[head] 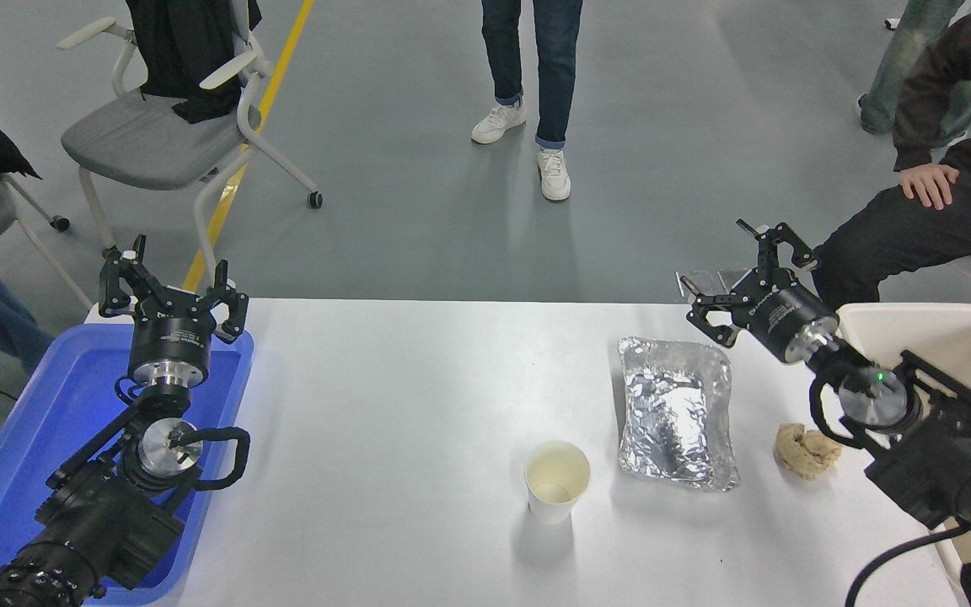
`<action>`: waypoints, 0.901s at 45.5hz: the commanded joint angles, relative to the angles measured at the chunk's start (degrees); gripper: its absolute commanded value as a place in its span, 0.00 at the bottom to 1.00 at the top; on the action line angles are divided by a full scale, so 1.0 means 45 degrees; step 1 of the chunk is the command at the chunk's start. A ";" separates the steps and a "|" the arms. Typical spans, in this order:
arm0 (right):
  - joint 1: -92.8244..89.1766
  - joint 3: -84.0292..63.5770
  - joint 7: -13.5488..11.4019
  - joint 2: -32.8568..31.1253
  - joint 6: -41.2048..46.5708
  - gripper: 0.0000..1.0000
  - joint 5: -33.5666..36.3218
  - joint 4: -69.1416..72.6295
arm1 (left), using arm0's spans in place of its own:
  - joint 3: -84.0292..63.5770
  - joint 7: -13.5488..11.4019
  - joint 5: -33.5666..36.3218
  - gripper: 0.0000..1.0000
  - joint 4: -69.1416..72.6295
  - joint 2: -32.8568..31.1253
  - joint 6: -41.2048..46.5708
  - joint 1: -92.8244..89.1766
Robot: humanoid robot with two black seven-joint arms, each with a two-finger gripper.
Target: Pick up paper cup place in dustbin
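The white paper cup [557,480] stands upright on the white table [384,438], near the front middle, empty with a cream inside. The cream-white dustbin [949,346] stands at the table's right edge, partly behind my right arm. My right gripper [738,270] is open and empty, raised above the table's far edge, between the foil tray and the dustbin, far from the cup. My left gripper [172,282] is open and empty, parked over the blue tray at the left.
A silver foil tray [678,413] lies right of the cup. A crumpled beige paper wad [806,451] lies right of that. A blue plastic tray [39,438] is at the left edge. People stand and sit beyond the far side; a grey chair [157,135] is at the back left.
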 commanded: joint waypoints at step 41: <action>1.9046 -2.2767 0.0099 0.3138 -0.0019 1.00 -0.3622 1.1075 | 0.0002 0.0008 0.0018 0.99 -0.0002 -0.0002 0.0000 0.0002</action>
